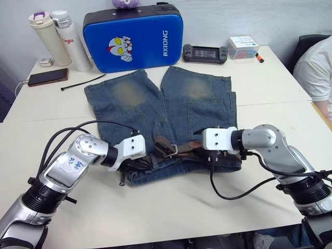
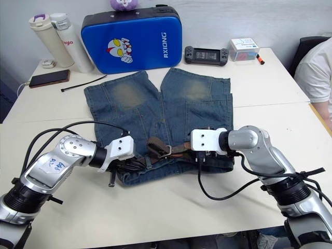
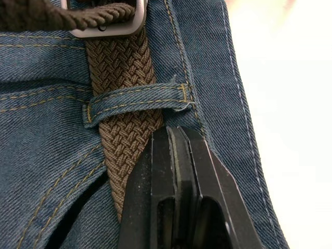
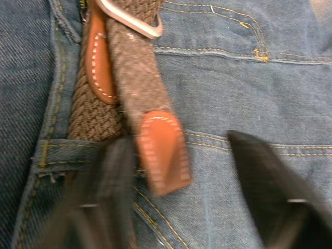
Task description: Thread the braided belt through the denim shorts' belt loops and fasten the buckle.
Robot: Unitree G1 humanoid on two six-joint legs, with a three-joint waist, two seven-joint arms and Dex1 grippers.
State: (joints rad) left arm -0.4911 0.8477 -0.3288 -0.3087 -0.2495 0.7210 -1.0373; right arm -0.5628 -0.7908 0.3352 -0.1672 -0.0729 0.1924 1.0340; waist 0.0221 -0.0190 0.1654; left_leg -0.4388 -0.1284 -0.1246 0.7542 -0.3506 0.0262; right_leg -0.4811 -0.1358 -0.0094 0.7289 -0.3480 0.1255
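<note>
The faded denim shorts [image 1: 129, 98] lie flat on the table, waistband toward me. The braided belt [image 1: 162, 146] runs along that waistband, and its silver buckle [image 1: 175, 150] sits near the middle with the strap passed through it. In the left wrist view the belt [image 3: 122, 62] goes under a belt loop [image 3: 137, 98] just below the buckle [image 3: 104, 28]. My left gripper [image 1: 140, 161] is shut, its tips resting at the belt's edge beside that loop. My right gripper [image 4: 176, 176] is open, and the belt's tan leather tip [image 4: 161, 150] lies between its fingers.
A blue case [image 1: 135, 39] stands behind the shorts, with two bottles [image 1: 57, 36], a phone [image 1: 47, 77] and a black cable tie [image 1: 80, 83] at the back left. A game controller [image 1: 204, 53] and a small box [image 1: 243, 46] sit back right. A person in white [image 1: 316, 72] is at the right edge.
</note>
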